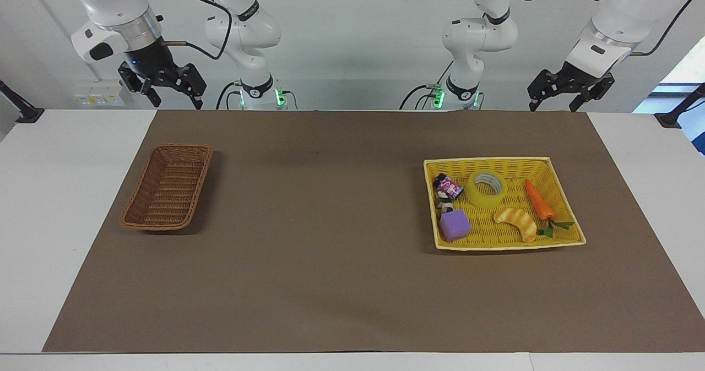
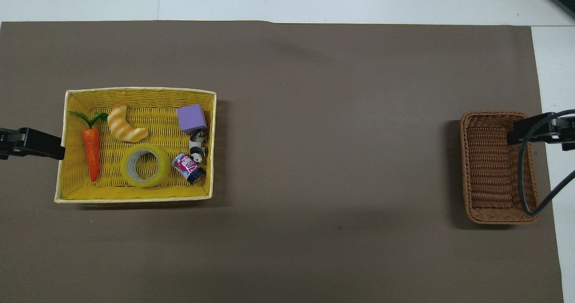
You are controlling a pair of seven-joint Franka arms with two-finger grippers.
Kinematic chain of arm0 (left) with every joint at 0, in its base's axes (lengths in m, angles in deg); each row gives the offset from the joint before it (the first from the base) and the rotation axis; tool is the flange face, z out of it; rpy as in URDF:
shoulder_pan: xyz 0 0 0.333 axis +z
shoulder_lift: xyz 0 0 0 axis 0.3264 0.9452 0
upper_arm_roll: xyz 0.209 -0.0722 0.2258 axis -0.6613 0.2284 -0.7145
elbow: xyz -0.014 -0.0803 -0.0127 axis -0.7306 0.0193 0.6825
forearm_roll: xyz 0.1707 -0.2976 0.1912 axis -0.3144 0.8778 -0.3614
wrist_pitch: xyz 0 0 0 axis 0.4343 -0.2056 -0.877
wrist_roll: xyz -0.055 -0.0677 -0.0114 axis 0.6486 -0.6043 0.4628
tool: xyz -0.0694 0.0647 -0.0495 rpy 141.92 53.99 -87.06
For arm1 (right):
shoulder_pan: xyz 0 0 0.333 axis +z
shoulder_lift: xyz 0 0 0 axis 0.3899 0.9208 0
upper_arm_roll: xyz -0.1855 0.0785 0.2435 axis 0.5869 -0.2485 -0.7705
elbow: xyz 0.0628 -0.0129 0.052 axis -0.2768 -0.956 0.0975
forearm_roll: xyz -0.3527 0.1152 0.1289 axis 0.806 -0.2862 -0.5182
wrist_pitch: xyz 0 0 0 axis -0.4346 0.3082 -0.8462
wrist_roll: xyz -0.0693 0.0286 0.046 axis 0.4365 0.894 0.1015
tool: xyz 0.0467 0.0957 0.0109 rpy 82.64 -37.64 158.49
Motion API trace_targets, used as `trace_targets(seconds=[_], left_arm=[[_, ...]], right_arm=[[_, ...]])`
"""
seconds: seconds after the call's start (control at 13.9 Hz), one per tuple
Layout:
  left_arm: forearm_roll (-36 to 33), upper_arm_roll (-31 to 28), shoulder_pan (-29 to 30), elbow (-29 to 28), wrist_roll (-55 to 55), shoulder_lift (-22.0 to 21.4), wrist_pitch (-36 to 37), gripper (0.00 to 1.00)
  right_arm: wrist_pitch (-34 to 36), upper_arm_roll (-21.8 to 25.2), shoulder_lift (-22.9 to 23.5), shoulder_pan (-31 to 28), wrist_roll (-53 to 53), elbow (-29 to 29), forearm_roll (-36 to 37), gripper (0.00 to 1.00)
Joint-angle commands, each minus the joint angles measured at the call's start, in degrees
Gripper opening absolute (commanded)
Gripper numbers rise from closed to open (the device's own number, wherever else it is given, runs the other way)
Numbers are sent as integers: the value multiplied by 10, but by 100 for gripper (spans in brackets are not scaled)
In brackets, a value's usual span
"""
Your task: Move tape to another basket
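Tape [image 1: 487, 189] beside yellow basket's wall [image 1: 484, 161]

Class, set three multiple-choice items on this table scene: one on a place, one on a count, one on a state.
1. Where is the tape?
A. in the yellow basket
B. in the brown basket
C. on the mat

2. How many things lie in the yellow basket?
A. two
B. six
C. nine

3. What state is the brown basket in?
A. empty
B. full
C. overturned

Answers:
1. A, the tape lies between the can and the carrot.
2. B, tape, can, carrot, purple cube, croissant and a small figure; the figure beside the can is hard to make out.
3. A, only its woven bottom shows.
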Motion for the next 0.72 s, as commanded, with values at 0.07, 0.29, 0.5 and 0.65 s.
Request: trace_targets(seconds=[0.07, 0.29, 0.5, 0.65], left_arm=[[2, -1, -2, -53, 0, -19, -41, 100], [2, -2, 3, -105, 0, -19, -100, 100], [2, -2, 5, -162, 1, -21, -173, 100], [2, -3, 6, -202, 4, -20, -223, 100]], right_arm=[[4, -2, -8, -6, 7, -7, -12, 100], [4, -2, -8, -6, 7, -7, -12, 100], [4, -3, -8, -6, 7, -7, -12, 100], [4, -2, -8, -6, 7, -7, -11, 100]])
